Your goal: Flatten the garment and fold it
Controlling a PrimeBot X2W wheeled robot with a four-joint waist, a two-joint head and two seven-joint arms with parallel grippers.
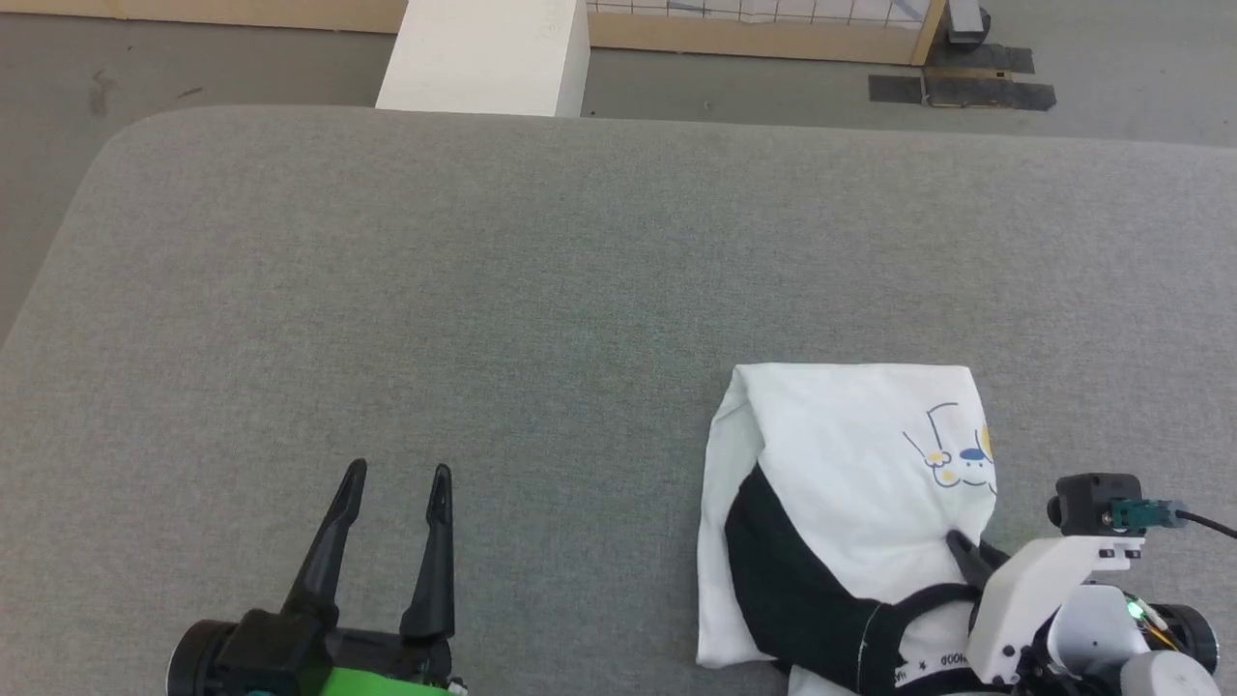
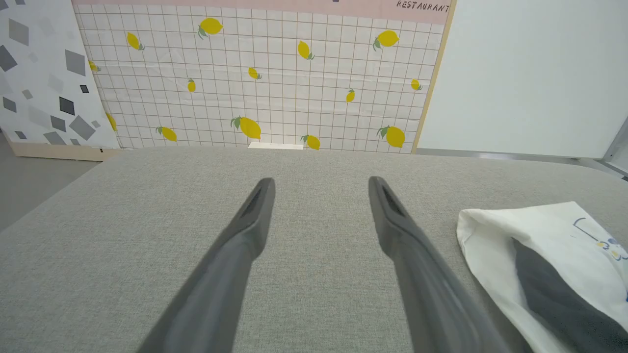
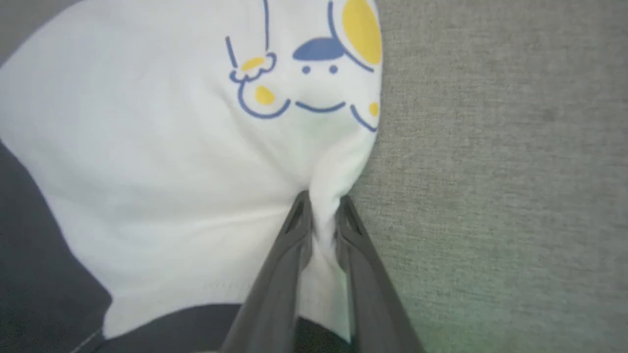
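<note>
The garment (image 1: 850, 464) lies folded on the grey table at the lower right, white with a black sleeve across it and a yellow-and-blue print near its right edge. My right gripper (image 3: 321, 201) is shut on a pinched ridge of white cloth at the garment's (image 3: 171, 147) right edge, just below the print. In the head view the right gripper (image 1: 966, 549) shows one dark finger on the cloth. My left gripper (image 1: 398, 471) stands open over bare table at the lower left, well left of the garment (image 2: 544, 250), with nothing between its fingers (image 2: 255, 206).
The grey padded table (image 1: 541, 271) stretches wide to the left and back of the garment. A white block (image 1: 488, 58) stands behind its far edge. A lemon-print panel (image 2: 265, 73) lines the wall beyond.
</note>
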